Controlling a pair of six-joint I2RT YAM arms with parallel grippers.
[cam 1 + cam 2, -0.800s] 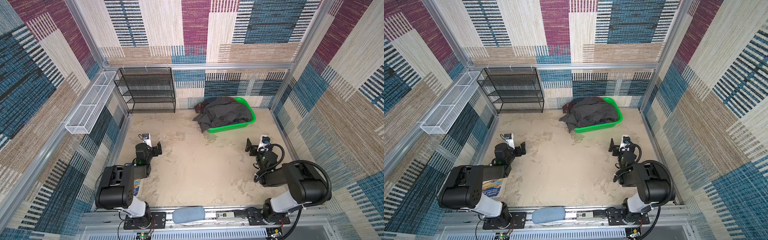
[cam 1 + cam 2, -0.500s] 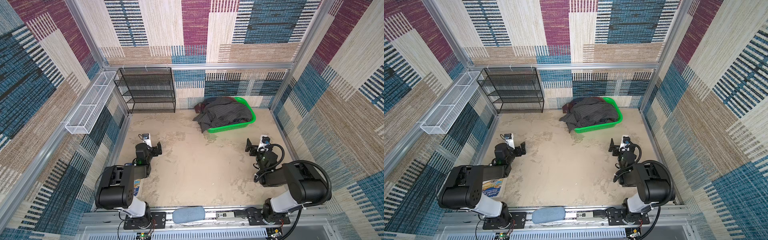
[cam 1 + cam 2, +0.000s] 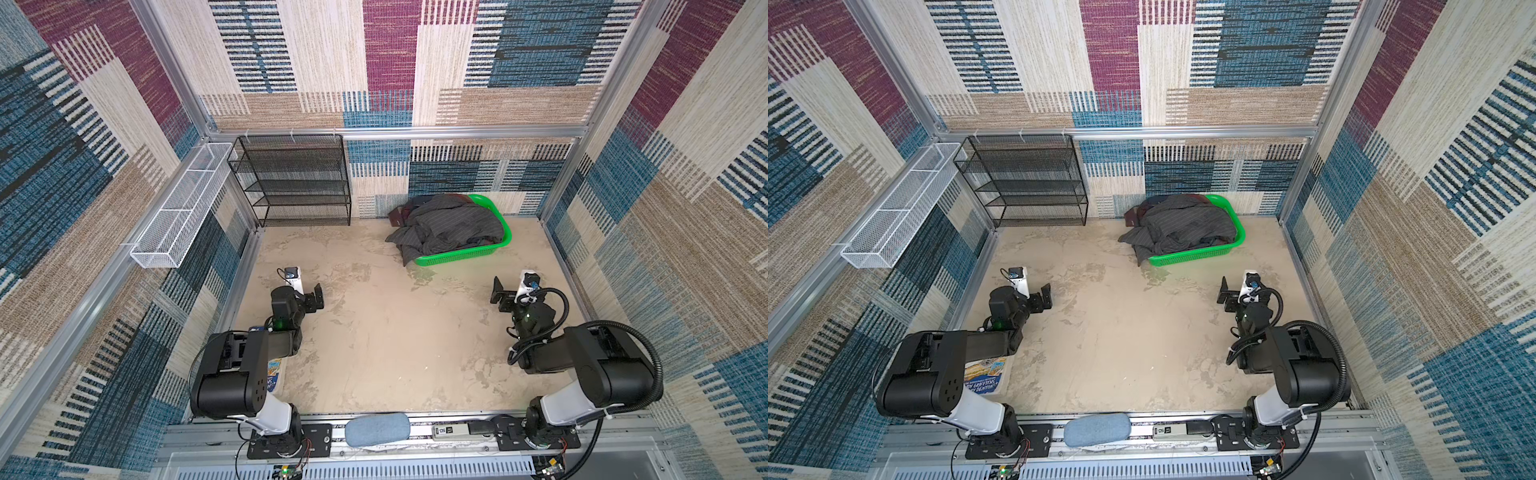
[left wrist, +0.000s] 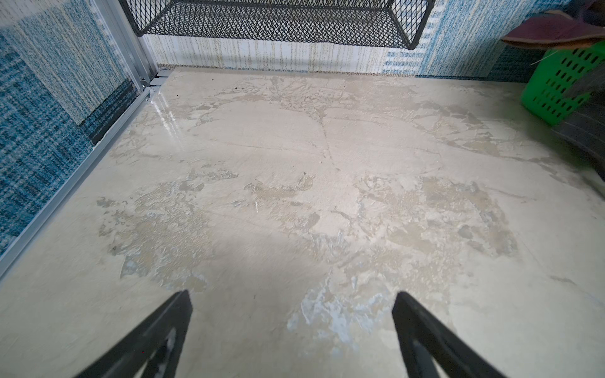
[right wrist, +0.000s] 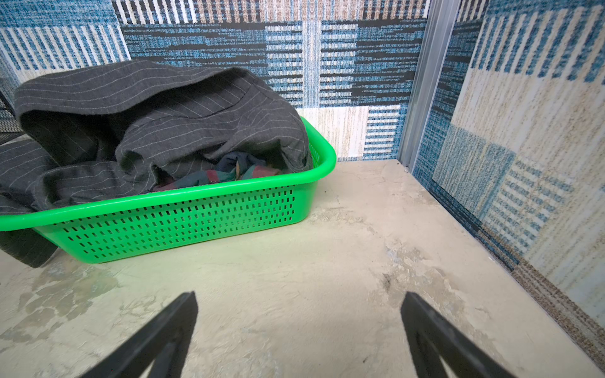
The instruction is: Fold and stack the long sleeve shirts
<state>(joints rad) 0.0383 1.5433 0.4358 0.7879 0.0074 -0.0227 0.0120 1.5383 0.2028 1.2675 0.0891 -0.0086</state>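
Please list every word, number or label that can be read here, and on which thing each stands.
"DY GRIFFITHS" and, below it, "DENTON": on the booklet, first letters hidden.
Small white label: two characters, too small to read surely.
No other text can be read.

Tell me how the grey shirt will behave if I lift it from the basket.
Likely floppy: the grey shirt lies in soft folds and droops over the basket rim. Pinched at one spot, it will probably trail and drag. It might snag the plaid shirt bunched beneath it.
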